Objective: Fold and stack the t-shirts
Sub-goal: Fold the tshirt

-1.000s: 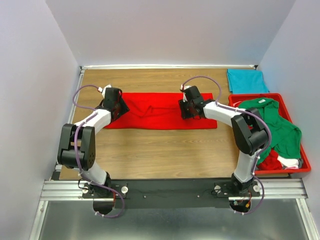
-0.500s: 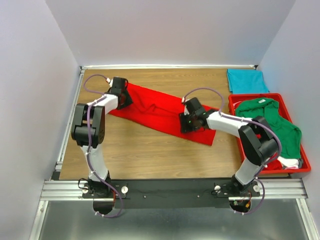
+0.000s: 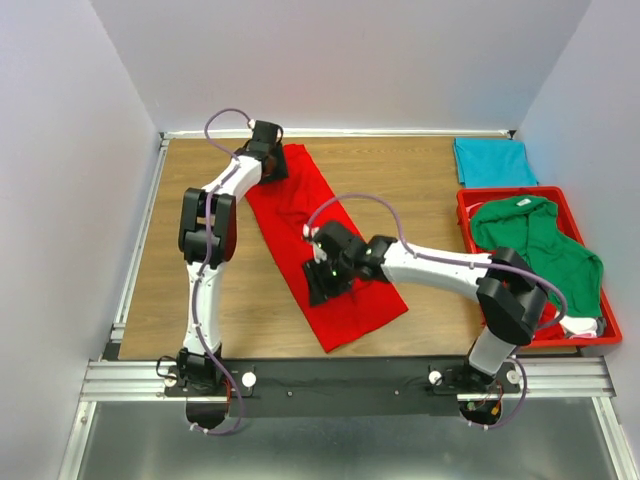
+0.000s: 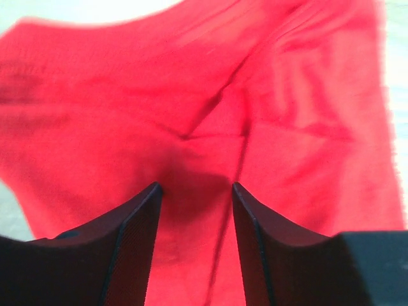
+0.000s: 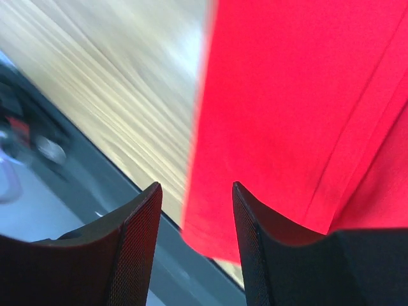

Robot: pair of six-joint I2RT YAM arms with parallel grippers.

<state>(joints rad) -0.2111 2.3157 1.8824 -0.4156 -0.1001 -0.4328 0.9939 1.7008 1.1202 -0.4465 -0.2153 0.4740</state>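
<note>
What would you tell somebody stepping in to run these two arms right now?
Left tool: open, on the red shirt's far end.
Right tool: open, on its near half.
The red shirt lies as a long strip slanting across the table.
The teal shirt lies folded at the far right corner; the green shirt is heaped in the tray.
Done: teal shirt folded. Left: finish the red, fold the green, stack them.
</note>
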